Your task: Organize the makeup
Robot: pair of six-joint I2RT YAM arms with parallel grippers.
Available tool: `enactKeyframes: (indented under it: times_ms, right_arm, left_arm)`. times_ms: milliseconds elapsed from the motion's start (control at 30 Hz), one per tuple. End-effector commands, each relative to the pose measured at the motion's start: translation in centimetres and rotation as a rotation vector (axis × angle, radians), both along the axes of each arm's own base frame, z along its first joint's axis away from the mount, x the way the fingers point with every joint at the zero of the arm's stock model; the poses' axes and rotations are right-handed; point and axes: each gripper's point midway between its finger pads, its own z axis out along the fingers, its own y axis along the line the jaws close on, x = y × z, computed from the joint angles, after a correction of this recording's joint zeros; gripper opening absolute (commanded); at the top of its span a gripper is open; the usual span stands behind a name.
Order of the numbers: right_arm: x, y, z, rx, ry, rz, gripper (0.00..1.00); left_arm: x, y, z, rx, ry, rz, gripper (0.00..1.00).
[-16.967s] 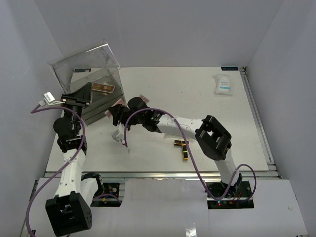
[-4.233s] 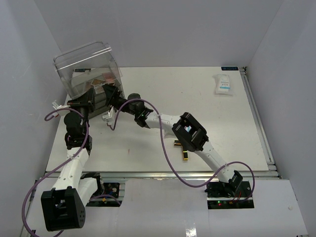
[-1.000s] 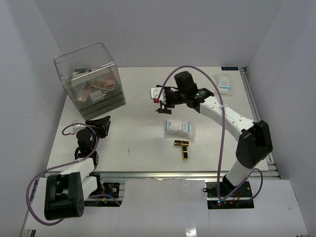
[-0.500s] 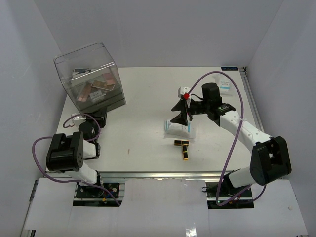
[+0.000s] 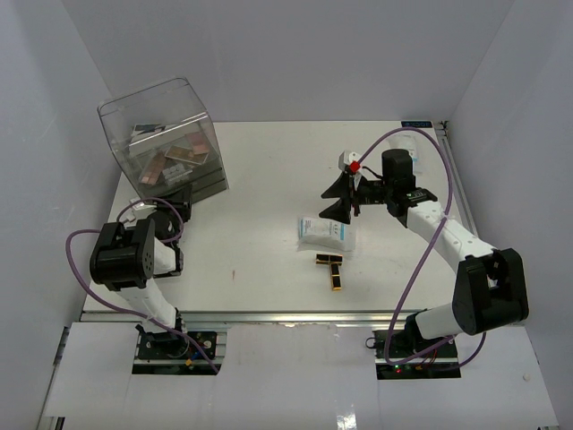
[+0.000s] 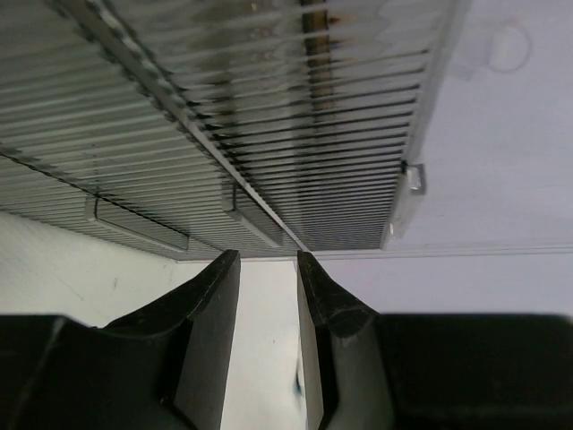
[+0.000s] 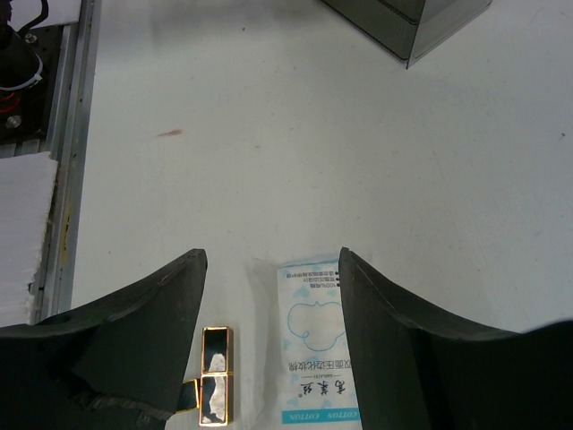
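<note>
- Sachet (image 7: 320, 358), white and blue, lies flat on the tabletop (image 7: 269, 134) right under the right tool (image 7: 270, 253). It sits a little back from the fingertips toward the wrist, closer to the finger on the wrist view's right.
- Its long axis runs along the tool's reach, so the jaws straddle its shorter width.
- The right tool is spread wide and holds nothing. From above it appears to hover over the sachet rather than touch it.
- Black-and-gold lipstick tubes (image 7: 216, 385) lie just beside the sachet, under the tool's other finger. A straight descent would probably land that finger on them, so a small shift toward the sachet's side looks wise.
- The right arm is by far the nearer one. The left tool (image 6: 267, 260) is well apart, nosed up to the ribbed front of the clear plastic box (image 5: 166, 134), with only a narrow gap between its jaws and nothing in it.
- A second sachet (image 5: 407, 150) lies behind the right tool's wrist, near the tabletop's far edge.
- Ahead of the right tool nothing lies between it and the box, where eyeshadow palettes (image 5: 175, 161) already sit.
</note>
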Motion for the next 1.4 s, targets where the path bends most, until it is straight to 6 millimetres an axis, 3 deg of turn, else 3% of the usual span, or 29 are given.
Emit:
enactKeyframes:
  times_ms: [0, 400, 667, 767, 933, 1167, 1367]
  right_arm:
    - [-0.4, -0.1, 1.5, 0.040, -0.034, 0.024, 0.67]
    - [-0.2, -0.4, 1.1, 0.041, -0.022, 0.016, 0.67]
    - [0.0, -0.6, 1.0, 0.043, -0.016, 0.009, 0.67]
    - [0.0, -0.6, 1.0, 0.042, -0.016, 0.005, 0.67]
    - [0.2, -0.7, 0.9, 0.039, -0.013, 0.000, 0.66]
    - [0.6, -0.9, 0.5, 0.031, -0.003, -0.019, 0.67]
    - [0.9, -1.0, 0.1, 0.026, 0.003, -0.029, 0.67]
  left_arm:
    - [0.9, 1.2, 1.6, 0.005, -0.065, 0.054, 0.41]
    - [1.9, 2.3, 0.8, 0.002, -0.049, 0.082, 0.35]
    - [1.5, 2.2, 0.1, -0.029, -0.049, 0.069, 0.06]
    - [0.5, 1.4, 0.0, -0.048, -0.057, 0.032, 0.00]
    - [-1.7, -0.2, 0.5, -0.073, -0.072, -0.040, 0.00]
    - [-6.3, -2.7, 0.0, -0.096, -0.030, -0.144, 0.00]
    - [-9.2, -3.8, -0.1, -0.122, -0.004, -0.184, 0.00]
